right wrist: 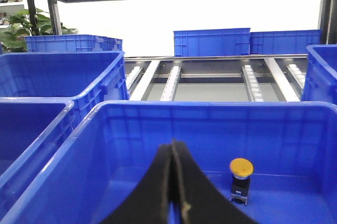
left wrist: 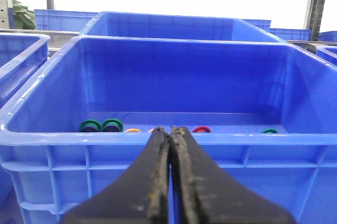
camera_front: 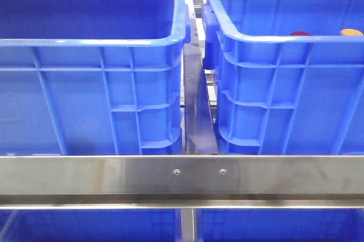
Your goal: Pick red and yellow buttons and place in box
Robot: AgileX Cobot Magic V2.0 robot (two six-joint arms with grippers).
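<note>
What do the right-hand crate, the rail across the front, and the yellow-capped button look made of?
Crate: moulded plastic by its look, uniform blue with a slight sheen, ribbed walls and a thick rolled rim.
Rail: metal, probably brushed steel or aluminium, grey and reflective, with two screw heads.
Yellow-capped button: likely plastic, matte yellow dome on a dark body; the base may include metal parts.

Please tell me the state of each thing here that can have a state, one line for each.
Left gripper: shut, holding nothing, outside the crate's near wall.
Right gripper: shut, holding nothing.
Yellow dome-topped button: upright inside the right-hand blue plastic crate.
Dark red button: in the same crate, only its top shows.
Left-hand blue plastic crate: open-topped, floor hidden.
</note>
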